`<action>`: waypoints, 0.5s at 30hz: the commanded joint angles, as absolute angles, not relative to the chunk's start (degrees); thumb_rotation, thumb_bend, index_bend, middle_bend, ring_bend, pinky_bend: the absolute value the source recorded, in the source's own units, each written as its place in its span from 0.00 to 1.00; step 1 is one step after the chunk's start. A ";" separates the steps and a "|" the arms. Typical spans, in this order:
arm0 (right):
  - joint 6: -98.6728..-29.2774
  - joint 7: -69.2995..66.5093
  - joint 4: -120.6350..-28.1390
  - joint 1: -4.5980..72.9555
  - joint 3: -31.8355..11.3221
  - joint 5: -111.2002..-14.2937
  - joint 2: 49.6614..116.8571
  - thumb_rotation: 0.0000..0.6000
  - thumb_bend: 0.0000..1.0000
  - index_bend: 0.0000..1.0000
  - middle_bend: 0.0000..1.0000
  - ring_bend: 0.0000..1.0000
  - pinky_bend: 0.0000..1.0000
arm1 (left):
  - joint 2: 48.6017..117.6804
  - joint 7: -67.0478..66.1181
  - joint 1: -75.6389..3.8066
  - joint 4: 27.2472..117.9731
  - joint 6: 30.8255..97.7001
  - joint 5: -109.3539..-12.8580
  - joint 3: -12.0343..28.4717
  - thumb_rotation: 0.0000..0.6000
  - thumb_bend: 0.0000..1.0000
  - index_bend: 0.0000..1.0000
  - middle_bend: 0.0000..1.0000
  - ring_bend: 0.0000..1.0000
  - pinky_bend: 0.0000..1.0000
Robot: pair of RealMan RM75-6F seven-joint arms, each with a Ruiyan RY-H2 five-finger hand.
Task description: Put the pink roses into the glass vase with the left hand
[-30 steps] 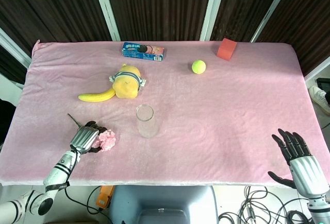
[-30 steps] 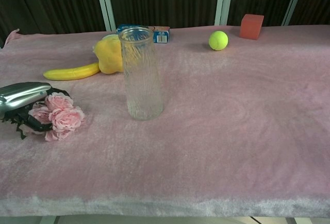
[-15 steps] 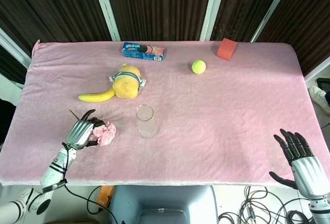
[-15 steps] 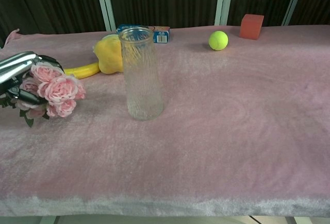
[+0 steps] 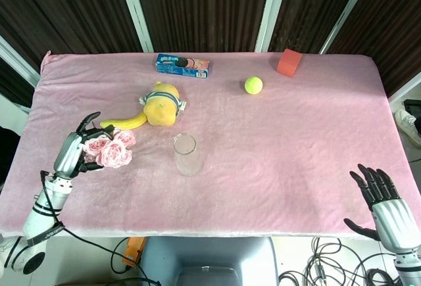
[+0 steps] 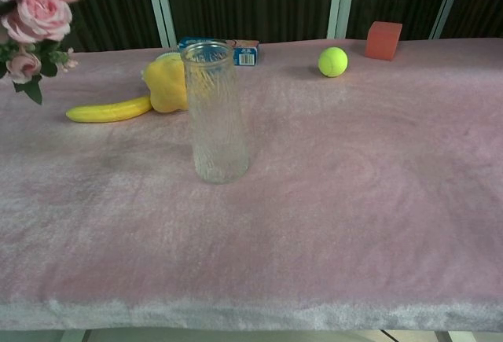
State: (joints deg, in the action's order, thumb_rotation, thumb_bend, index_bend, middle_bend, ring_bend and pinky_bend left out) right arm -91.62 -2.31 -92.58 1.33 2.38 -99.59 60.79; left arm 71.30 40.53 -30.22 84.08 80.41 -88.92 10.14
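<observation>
So the left hand (image 5: 71,153) is gripping the pink roses (image 5: 108,152), fingers wrapped around the bunch, and it's up off the desk (image 5: 296,141) on the left side. In the chest view the blooms (image 6: 35,0) sit way up in the top-left corner with some green leaves hanging under them, and you can't see the hand there at all. The glass vase (image 5: 186,154) stands upright near the front middle of the pink cloth, well off to the right of the flowers, with nothing in it. Right hand (image 5: 385,204) hovers over the front right corner of the desk, fingers spread, holding nothing. Other stuff lying around: a banana (image 5: 123,123) touching a yellow plush toy (image 5: 162,104), a blue snack box (image 5: 182,65) at the back, a tennis ball (image 5: 253,85) and a red block (image 5: 289,62).
</observation>
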 commanded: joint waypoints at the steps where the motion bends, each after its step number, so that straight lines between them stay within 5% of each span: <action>1: -91.15 -2.11 -92.56 1.52 2.45 -99.56 60.84 1.00 0.10 0.00 0.00 0.00 0.00 | 52.42 53.73 -27.81 105.06 79.54 -84.48 15.49 1.00 0.51 0.87 0.88 0.55 0.10; 9: -90.03 -0.90 -92.90 1.85 2.47 -99.26 61.24 1.00 0.10 0.00 0.00 0.00 0.00 | 31.22 71.58 -24.40 123.32 73.18 -74.81 20.99 1.00 0.51 0.87 0.89 0.56 0.13; 15: -88.57 0.30 -93.18 2.38 2.31 -98.53 61.71 1.00 0.10 0.00 0.00 0.00 0.00 | 22.96 81.90 -24.06 128.19 68.42 -72.85 23.63 1.00 0.52 0.86 0.90 0.59 0.23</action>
State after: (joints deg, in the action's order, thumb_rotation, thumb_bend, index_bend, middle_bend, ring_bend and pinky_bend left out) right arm -88.81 0.08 -93.09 2.25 2.32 -98.62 61.60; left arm 26.51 77.14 -24.77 124.62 71.65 -75.58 21.15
